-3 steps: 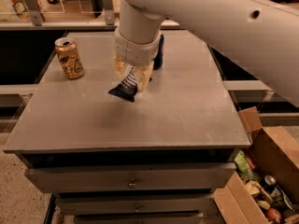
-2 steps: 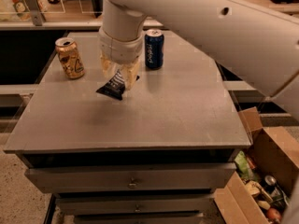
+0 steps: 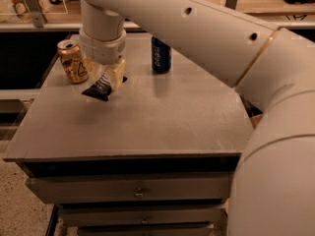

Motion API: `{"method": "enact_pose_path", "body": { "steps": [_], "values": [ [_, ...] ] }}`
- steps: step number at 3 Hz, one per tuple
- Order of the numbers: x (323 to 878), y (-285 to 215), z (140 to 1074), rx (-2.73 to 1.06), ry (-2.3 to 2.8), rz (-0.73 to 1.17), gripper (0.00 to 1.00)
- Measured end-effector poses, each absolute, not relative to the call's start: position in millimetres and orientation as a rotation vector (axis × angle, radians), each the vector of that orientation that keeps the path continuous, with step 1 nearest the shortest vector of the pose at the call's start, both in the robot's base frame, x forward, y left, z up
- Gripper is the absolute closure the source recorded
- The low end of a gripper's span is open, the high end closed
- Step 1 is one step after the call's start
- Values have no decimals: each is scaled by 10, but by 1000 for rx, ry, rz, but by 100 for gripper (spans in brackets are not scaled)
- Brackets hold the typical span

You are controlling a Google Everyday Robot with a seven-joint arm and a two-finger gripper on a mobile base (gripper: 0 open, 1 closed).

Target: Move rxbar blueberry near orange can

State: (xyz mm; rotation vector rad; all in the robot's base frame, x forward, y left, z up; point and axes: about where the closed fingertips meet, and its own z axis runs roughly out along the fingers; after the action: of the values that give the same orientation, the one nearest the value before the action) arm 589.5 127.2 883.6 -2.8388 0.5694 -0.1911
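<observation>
- The gripper hangs over the worktop's back-left part, its fingers pinching the top edge of the bar.
- The bar hangs tilted, low corner close to the worktop, just to the right of and in front of the orange can; the two look apart.
- The step in hand seems to be the set-down, as the bar is already near the can.
- Lower straight down until the bar lies flat, then release.
- Avoid drifting left, since the wrist is close to the can and could tip it.
- The blue can stands well to the right, out of the way.
</observation>
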Motion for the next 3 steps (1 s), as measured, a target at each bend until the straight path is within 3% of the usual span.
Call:
{"method": "enact_pose_path", "body": {
  "steps": [3],
  "values": [
    [6190, 1750, 8588, -2720, 707, -145, 100]
  ]
}}
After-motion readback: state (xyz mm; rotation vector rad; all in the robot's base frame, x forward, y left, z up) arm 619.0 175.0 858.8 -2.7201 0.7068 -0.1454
